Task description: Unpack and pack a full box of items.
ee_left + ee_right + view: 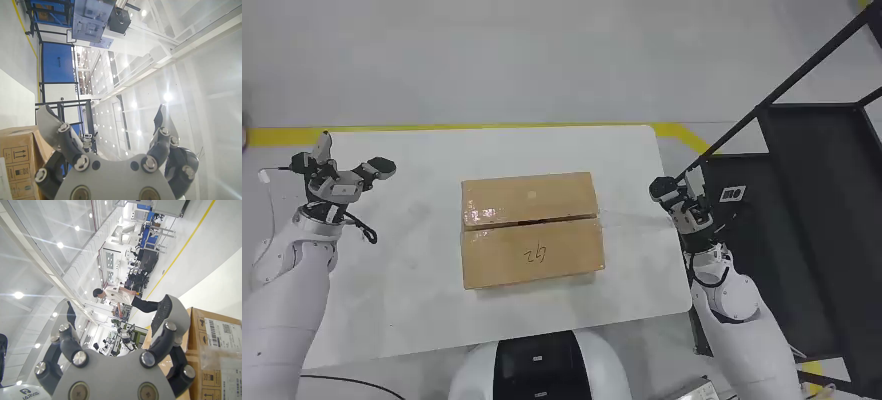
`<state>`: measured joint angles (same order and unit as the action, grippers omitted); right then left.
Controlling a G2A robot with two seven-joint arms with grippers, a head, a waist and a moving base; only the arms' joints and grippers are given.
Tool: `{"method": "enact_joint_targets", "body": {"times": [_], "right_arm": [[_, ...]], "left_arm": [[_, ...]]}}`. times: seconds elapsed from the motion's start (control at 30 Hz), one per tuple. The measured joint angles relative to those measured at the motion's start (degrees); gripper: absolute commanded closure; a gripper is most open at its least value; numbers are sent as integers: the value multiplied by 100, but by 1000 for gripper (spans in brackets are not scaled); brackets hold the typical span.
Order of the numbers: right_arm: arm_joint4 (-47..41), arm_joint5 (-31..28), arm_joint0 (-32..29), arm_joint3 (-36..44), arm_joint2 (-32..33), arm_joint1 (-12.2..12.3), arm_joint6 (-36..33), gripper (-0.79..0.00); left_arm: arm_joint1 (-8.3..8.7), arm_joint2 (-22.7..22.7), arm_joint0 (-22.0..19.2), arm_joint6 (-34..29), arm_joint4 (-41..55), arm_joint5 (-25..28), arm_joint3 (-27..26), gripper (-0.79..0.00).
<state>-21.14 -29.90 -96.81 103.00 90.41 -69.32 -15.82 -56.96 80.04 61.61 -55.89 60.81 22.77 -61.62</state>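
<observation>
**Inspector:** Box position?
**Assistant:** The closed box (531,229) sits centred on the table (412,300), with bare surface before, beside and beyond it.
**Inspector:** Grippers?
**Assistant:** The left gripper (350,160) is well left of the box, the right gripper (677,184) nearer its right side. Both are spread wide, holding nothing.

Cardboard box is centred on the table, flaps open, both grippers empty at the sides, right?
No: the top view shows the cardboard box with flaps shut. It is centred on the table, left gripper and right gripper empty at the sides.
</observation>
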Motion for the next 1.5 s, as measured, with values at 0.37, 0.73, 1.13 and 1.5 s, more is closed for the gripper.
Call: {"method": "enact_joint_targets", "body": {"times": [0.37, 0.73, 1.13, 1.5], "right_arm": [[0, 0, 0, 0, 0, 0, 0, -785], [0, 0, 0, 0, 0, 0, 0, -785], [130, 145, 17, -37, -25, 12, -118, -785], [1378, 1738, 386, -209, 237, 182, -1594, -785]], "left_arm": [[0, 0, 0, 0, 0, 0, 0, -784], [0, 0, 0, 0, 0, 0, 0, -785], [0, -1, 9, 19, -21, -13, -20, -785], [109, -20, -97, -853, -1460, -412, -84, -785]]}}
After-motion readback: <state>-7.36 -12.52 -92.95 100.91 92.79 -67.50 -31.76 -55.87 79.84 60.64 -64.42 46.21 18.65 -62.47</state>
